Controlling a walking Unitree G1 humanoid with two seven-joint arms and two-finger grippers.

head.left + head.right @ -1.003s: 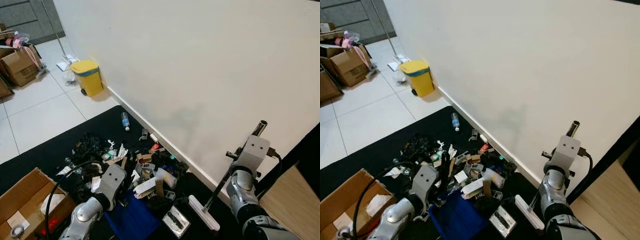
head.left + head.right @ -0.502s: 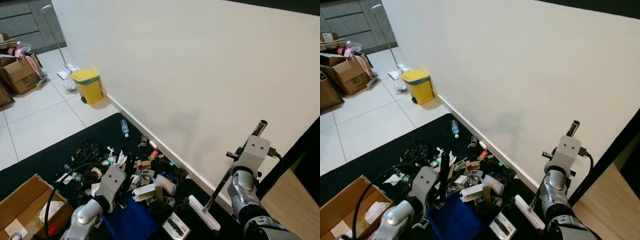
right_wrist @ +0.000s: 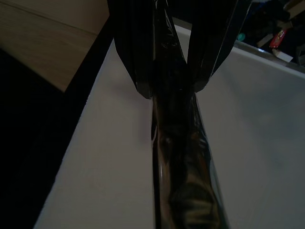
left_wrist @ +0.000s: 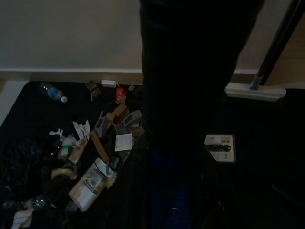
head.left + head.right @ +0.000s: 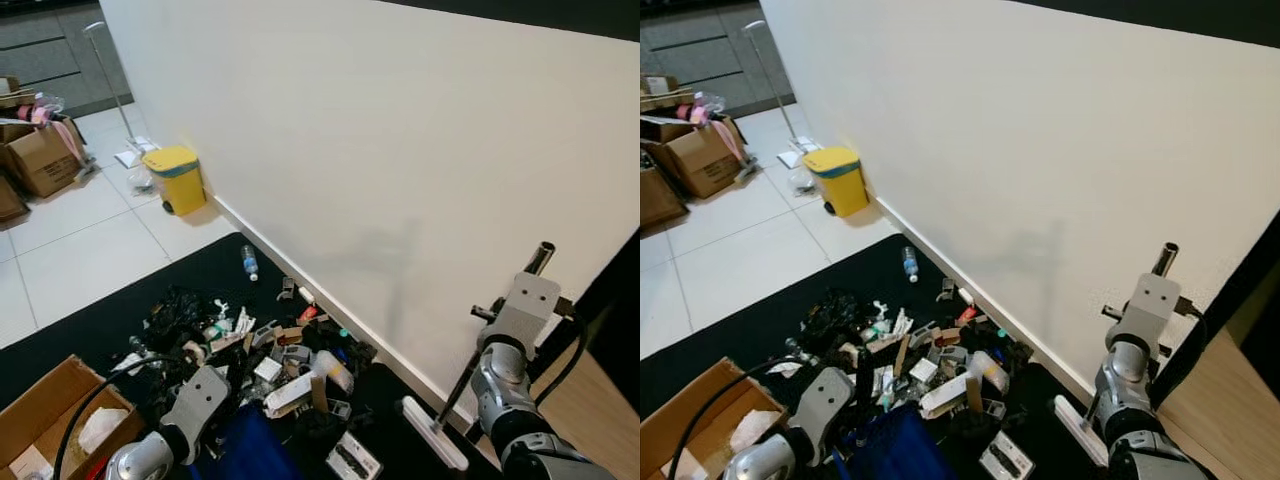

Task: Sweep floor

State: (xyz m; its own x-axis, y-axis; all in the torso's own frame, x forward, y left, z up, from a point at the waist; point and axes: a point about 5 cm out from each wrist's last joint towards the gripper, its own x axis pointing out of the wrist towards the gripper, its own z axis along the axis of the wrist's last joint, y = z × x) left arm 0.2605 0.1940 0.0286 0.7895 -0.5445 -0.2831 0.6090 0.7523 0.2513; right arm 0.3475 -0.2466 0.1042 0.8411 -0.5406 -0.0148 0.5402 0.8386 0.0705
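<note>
My right gripper (image 3: 172, 90) is shut on the dark shiny broom handle (image 3: 181, 157), one black finger on each side of it. The handle runs down to the white broom head (image 5: 435, 433), which rests on the black mat (image 5: 90, 310) near the wall's skirting. A pile of litter (image 5: 275, 350) of cartons, paper scraps and dark bits lies on the mat. My left gripper (image 5: 862, 398) is low at the front, shut on the black upright handle of the blue dustpan (image 5: 890, 450), which sits just in front of the pile.
The white wall (image 5: 400, 150) runs along the right. A water bottle (image 5: 248, 263) lies beyond the pile, and a yellow bin (image 5: 175, 178) stands farther along the wall. An open cardboard box (image 5: 45, 425) is at the near left; more boxes (image 5: 40, 155) stand at the far left. Wooden flooring (image 5: 590, 400) begins at the right.
The whole picture has shifted, so the camera has moved: more wall shows and both arms sit lower and farther apart. Both grips are unchanged.
</note>
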